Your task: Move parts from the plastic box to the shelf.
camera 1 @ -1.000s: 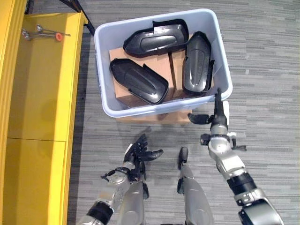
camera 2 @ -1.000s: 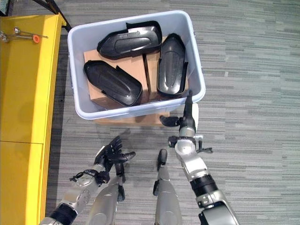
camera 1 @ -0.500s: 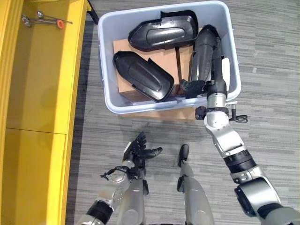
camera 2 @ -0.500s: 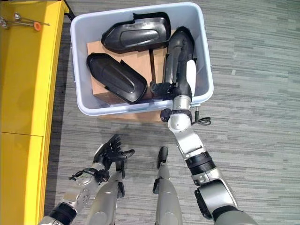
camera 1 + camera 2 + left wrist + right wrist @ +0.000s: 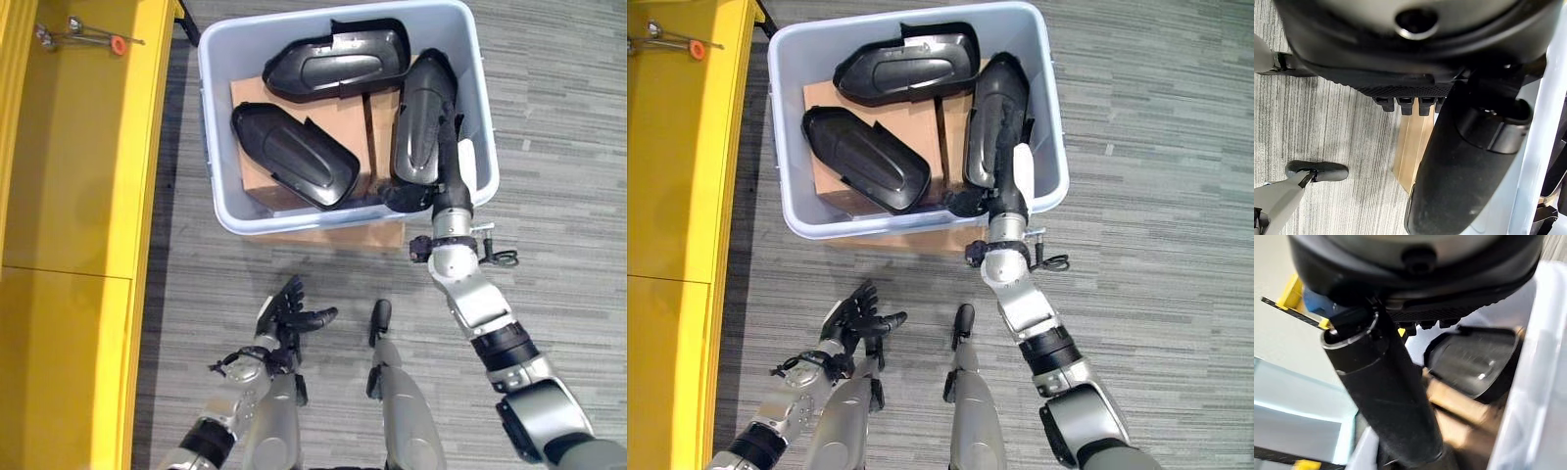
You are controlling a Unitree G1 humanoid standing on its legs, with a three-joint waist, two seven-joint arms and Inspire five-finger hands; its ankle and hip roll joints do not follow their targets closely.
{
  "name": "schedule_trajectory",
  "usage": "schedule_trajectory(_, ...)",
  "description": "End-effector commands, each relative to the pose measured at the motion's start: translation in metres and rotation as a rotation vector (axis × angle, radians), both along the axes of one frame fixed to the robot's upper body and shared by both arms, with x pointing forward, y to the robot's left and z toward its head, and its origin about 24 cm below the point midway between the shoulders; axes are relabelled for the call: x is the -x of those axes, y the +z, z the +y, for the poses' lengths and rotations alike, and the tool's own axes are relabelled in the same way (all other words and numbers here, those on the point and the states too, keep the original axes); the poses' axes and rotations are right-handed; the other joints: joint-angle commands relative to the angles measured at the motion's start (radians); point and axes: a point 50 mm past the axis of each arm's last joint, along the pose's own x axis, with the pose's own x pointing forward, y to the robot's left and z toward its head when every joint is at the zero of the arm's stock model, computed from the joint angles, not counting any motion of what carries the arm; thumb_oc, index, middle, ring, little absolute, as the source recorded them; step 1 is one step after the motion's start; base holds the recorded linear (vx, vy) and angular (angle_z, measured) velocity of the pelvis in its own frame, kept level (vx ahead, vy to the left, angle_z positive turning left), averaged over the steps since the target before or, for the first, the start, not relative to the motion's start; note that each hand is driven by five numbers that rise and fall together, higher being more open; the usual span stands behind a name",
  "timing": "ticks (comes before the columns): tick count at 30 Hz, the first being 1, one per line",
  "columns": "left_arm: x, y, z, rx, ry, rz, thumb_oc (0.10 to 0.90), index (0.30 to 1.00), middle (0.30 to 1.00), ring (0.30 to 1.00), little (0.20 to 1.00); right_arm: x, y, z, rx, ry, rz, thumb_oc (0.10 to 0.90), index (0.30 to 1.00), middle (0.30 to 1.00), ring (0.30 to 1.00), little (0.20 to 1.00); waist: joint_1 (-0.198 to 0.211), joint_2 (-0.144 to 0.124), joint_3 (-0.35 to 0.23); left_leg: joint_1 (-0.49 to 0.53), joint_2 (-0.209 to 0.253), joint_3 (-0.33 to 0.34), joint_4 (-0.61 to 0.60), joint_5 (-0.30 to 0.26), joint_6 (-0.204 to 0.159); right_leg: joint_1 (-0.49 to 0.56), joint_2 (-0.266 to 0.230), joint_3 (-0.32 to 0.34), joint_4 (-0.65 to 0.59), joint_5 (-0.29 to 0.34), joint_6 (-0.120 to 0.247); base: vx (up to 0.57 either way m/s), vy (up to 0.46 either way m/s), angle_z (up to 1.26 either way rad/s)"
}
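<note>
The right hand [image 5: 443, 186] reaches into the box [image 5: 217, 147], fingers straight alongside the nearest black part [image 5: 419, 122], thumb spread, nothing pinched.

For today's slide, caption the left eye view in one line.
Right hand reaches into the plastic box beside a black part; left hand hangs low.

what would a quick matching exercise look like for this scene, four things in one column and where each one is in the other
Things:
1. plastic box
2. right robot hand
3. left robot hand
4. yellow shelf

Places:
A. low over the grey floor, near the robot, short of the box
B. along the robot's left side of the scene
C. reaching into the box's right part, beside a black part
D. on a cardboard box ahead, holding three black parts

Pairs: 1-D, 2-C, 3-A, 4-B
</note>
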Motion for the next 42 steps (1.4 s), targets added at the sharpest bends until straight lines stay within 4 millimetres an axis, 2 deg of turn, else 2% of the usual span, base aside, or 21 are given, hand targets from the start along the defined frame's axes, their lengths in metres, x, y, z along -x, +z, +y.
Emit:
schedule_trajectory(1, 0.01, 0.012, 0.001, 0.043, -0.041, -0.088, 0.9, 1.0, 1.0, 1.0, 1.0, 0.003, 0.072, -0.023, 0.006, -0.094, -0.284, 0.9, 1.0, 1.0, 1.0, 1.0, 0.017, 0.002, -0.062, -0.053, 0.061, -0.082, 0.039, 0.003, -0.005, 0.032, -0.131, 0.055, 0.168, -0.123, 0.084, -0.01, 0.003, 0.07)
schedule_trajectory(5, 0.009, 0.014, -0.001, 0.052, -0.053, -0.099, 0.9, 1.0, 1.0, 1.0, 1.0, -0.013, 0.081, -0.051, 0.0, -0.196, -0.243, 0.9, 1.0, 1.0, 1.0, 1.0, 0.029, 0.013, -0.055, -0.059, 0.06, -0.088, 0.04, 0.006, -0.007, 0.031, -0.133, 0.051, 0.169, -0.122, 0.084, -0.01, 0.004, -0.01)
schedule_trajectory(8, 0.007, 0.014, -0.003, 0.057, -0.055, -0.102, 0.9, 1.0, 1.0, 1.0, 1.0, -0.019, 0.08, -0.066, -0.035, -0.256, -0.214, 0.9, 1.0, 1.0, 1.0, 1.0, 0.035, 0.021, -0.05, -0.059, 0.059, -0.09, 0.039, 0.008, -0.008, 0.028, -0.133, 0.049, 0.175, -0.124, 0.084, 0.0, 0.002, -0.01)
schedule_trajectory(9, 0.007, 0.014, -0.005, 0.057, -0.052, -0.103, 0.9, 1.0, 1.0, 1.0, 1.0, -0.021, 0.074, -0.073, -0.069, -0.285, -0.192, 0.9, 1.0, 1.0, 1.0, 1.0, 0.037, 0.026, -0.051, -0.059, 0.059, -0.09, 0.037, 0.009, -0.008, 0.027, -0.134, 0.048, 0.175, -0.125, 0.085, 0.0, 0.0, 0.0)
schedule_trajectory(14, 0.005, 0.013, -0.009, 0.059, -0.055, -0.1, 0.9, 1.0, 1.0, 1.0, 1.0, -0.026, 0.056, -0.074, -0.197, -0.271, -0.133, 0.9, 1.0, 1.0, 1.0, 1.0, 0.041, 0.034, -0.047, -0.059, 0.06, -0.093, 0.034, 0.01, -0.01, 0.028, -0.135, 0.044, 0.175, -0.127, 0.085, 0.0, 0.0, 0.0)
schedule_trajectory(20, 0.006, 0.009, -0.015, 0.06, -0.076, -0.081, 0.9, 1.0, 1.0, 1.0, 1.0, -0.032, 0.007, -0.072, -0.389, -0.229, 0.044, 0.9, 1.0, 1.0, 1.0, 1.0, 0.05, 0.046, -0.047, -0.059, 0.058, -0.095, 0.037, 0.009, -0.011, 0.031, -0.138, 0.039, 0.174, -0.127, 0.086, 0.0, 0.0, 0.0)
schedule_trajectory(24, 0.006, 0.008, -0.015, 0.057, -0.074, -0.078, 0.9, 1.0, 1.0, 1.0, 1.0, -0.031, -0.005, -0.069, -0.392, -0.214, 0.084, 0.9, 1.0, 1.0, 1.0, 1.0, 0.053, 0.049, -0.046, -0.061, 0.055, -0.098, 0.037, 0.008, -0.011, 0.032, -0.139, 0.035, 0.173, -0.128, 0.086, 0.0, 0.001, 0.01)
schedule_trajectory(32, 0.006, 0.008, -0.017, 0.061, -0.075, -0.081, 0.9, 1.0, 1.0, 1.0, 1.0, -0.029, -0.028, -0.074, -0.391, -0.244, 0.165, 0.9, 1.0, 1.0, 1.0, 1.0, 0.058, 0.053, -0.042, -0.065, 0.052, -0.105, 0.042, 0.006, -0.009, 0.037, -0.143, 0.029, 0.172, -0.127, 0.088, 0.0, 0.001, 0.0)
schedule_trajectory(41, 0.004, 0.008, -0.019, 0.06, -0.067, -0.082, 0.9, 1.0, 1.0, 1.0, 1.0, -0.02, -0.066, -0.073, -0.427, -0.282, 0.276, 0.9, 1.0, 1.0, 1.0, 1.0, 0.062, 0.046, -0.039, -0.064, 0.051, -0.113, 0.048, 0.002, -0.007, 0.051, -0.147, 0.019, 0.167, -0.126, 0.09, 0.0, 0.005, 0.03)
schedule_trajectory(42, 0.003, 0.008, -0.02, 0.061, -0.065, -0.082, 0.9, 1.0, 1.0, 1.0, 1.0, -0.017, -0.079, -0.069, -0.421, -0.281, 0.312, 0.9, 1.0, 1.0, 1.0, 1.0, 0.063, 0.044, -0.038, -0.064, 0.052, -0.116, 0.05, 0.001, -0.007, 0.057, -0.148, 0.016, 0.166, -0.125, 0.091, 0.0, 0.018, 0.03)
